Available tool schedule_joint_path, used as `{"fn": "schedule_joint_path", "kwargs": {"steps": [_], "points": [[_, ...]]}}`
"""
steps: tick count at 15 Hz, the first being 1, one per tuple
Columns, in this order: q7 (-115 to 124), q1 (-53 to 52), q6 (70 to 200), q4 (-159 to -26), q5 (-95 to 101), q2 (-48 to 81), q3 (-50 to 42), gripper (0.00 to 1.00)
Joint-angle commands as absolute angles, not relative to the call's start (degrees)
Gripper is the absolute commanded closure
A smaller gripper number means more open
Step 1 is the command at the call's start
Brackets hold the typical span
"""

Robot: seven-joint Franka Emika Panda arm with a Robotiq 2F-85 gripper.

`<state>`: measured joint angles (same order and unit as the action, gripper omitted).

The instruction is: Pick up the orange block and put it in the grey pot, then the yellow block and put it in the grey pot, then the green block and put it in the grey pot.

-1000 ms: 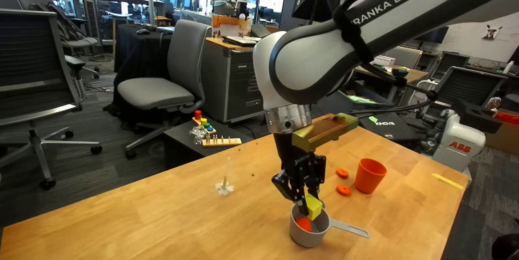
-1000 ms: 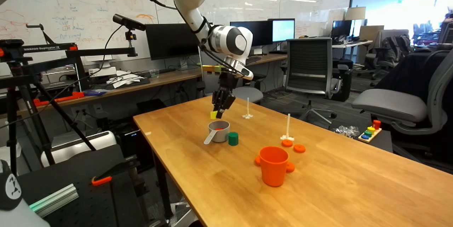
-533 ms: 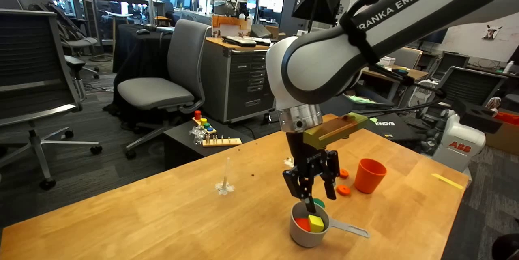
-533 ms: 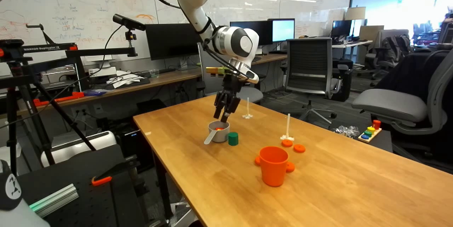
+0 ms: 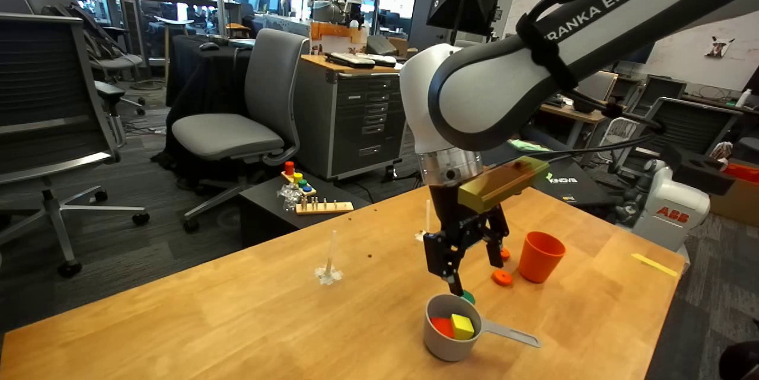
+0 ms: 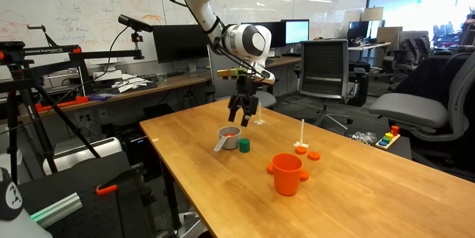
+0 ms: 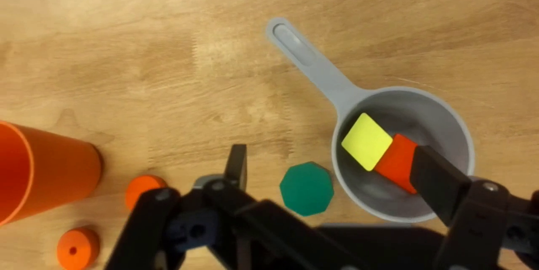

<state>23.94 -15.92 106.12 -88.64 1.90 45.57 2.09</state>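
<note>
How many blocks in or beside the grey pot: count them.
3: orange block and yellow block inside the grey pot, green block beside it. In the wrist view, a gripper finger covers part of the pot; another could be hidden.

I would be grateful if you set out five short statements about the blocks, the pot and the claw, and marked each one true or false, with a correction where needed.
(1) The yellow block and the orange block are both inside the grey pot. True.
(2) The grey pot lies tipped on its side. False: it stands upright.
(3) The green block stands on the wooden table, outside the grey pot. True.
(4) The claw has its jaws spread apart. True.
(5) The claw is holding the green block up in the air. False: nothing is held between its jaws, and the green block is on the wooden table.
</note>
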Motion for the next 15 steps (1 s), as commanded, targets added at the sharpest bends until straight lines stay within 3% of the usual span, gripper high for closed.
{"fn": "schedule_joint_path", "kwargs": {"steps": [1,5,12,15], "points": [[25.10,-16.11,109.64,-94.61,2.96,41.01,0.78,0.00],[25.71,-16.07,108.77,-97.17,4.18,39.64,-0.59,0.00],[32.64,-12.26,121.30,-103.87,-8.35,35.86,0.13,0.00],[31.19,-12.59,119.31,-100.80,-6.20,38.43,-0.30,0.00]]}}
